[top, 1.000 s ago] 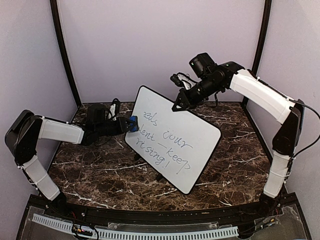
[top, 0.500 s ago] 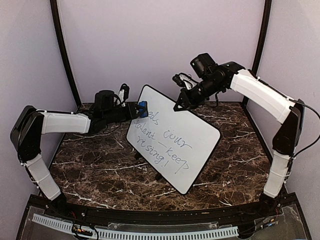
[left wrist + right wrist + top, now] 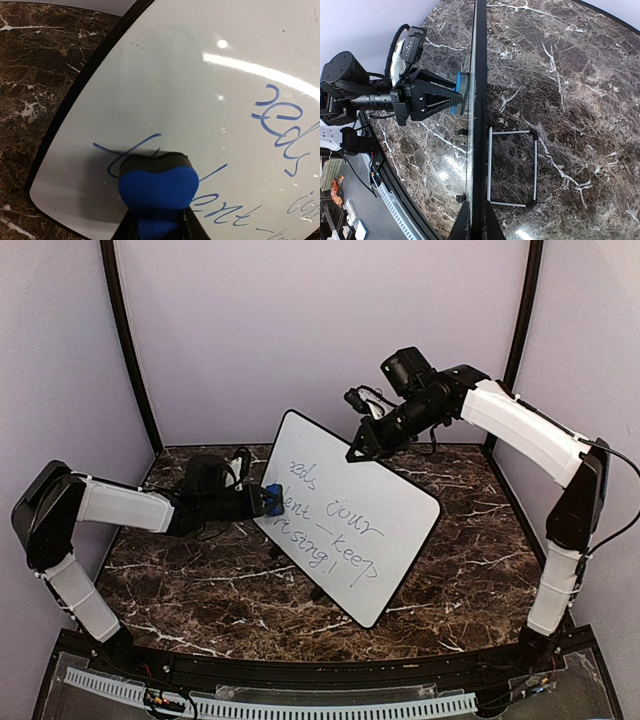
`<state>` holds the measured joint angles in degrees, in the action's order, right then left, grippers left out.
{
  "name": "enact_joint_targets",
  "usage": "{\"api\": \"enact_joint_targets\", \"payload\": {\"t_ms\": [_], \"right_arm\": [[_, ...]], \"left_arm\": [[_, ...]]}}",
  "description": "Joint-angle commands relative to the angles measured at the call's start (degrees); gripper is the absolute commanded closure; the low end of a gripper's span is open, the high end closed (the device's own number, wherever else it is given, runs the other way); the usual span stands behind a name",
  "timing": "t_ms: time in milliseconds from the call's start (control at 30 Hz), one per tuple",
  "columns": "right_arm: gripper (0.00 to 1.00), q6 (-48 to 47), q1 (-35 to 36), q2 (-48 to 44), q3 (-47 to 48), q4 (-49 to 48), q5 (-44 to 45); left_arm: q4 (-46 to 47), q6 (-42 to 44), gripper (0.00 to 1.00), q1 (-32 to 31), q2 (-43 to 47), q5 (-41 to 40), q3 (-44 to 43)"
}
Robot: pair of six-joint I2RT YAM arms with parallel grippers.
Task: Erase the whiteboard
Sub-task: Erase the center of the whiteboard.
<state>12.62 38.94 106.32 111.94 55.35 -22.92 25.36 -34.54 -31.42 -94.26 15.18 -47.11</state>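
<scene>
The whiteboard (image 3: 350,520) stands tilted on the marble table, with blue handwritten words on it. It fills the left wrist view (image 3: 210,95) and shows edge-on in the right wrist view (image 3: 479,100). My left gripper (image 3: 262,500) is shut on a blue eraser (image 3: 156,187) with a black felt face, pressed on the board's left part over the writing. The eraser also shows in the top view (image 3: 271,498) and the right wrist view (image 3: 460,92). My right gripper (image 3: 357,451) is shut on the board's top edge, its fingers (image 3: 465,225) on either side of it.
The dark marble table (image 3: 200,580) carries a wire stand (image 3: 512,167) behind the board. Purple walls and black corner posts (image 3: 125,350) close the back and sides. A cable tray (image 3: 270,705) runs along the near edge.
My left gripper with the eraser moved up to the board's top-left corner, then back down along the left part. The board and right gripper stayed still.
</scene>
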Motion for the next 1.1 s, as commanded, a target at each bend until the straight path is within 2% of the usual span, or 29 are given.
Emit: {"api": "enact_joint_targets", "payload": {"t_ms": [0,300,500,600,867,1067], "right_arm": [[1.0,-4.6,1.6,-1.2,-1.1,-1.5,-2.5],[1.0,-4.4,1.6,-1.8,-2.0,-1.5,-2.3],[1.0,-4.8,1.6,-1.1,-1.2,-1.3,-2.5],[1.0,-4.9,1.6,-0.8,-0.6,-1.0,-2.6],[1.0,-5.0,1.5,-0.9,-0.8,-1.2,-2.6],[1.0,-4.7,1.6,-0.9,-0.9,-1.4,-2.7]], "left_arm": [[-3.2,1.3,1.0,-0.4,0.3,-0.3,-3.4],[-5.8,3.2,1.0,-1.5,-5.1,2.3,-18.0],[-7.5,4.2,1.0,-4.7,-6.9,3.1,-22.4],[-8.1,4.1,1.0,-5.5,-5.8,2.3,-20.7],[-8.8,1.8,1.0,-5.6,-0.2,-2.3,-8.2],[-10.4,2.9,1.0,-5.5,1.2,-6.6,-7.2]]}}
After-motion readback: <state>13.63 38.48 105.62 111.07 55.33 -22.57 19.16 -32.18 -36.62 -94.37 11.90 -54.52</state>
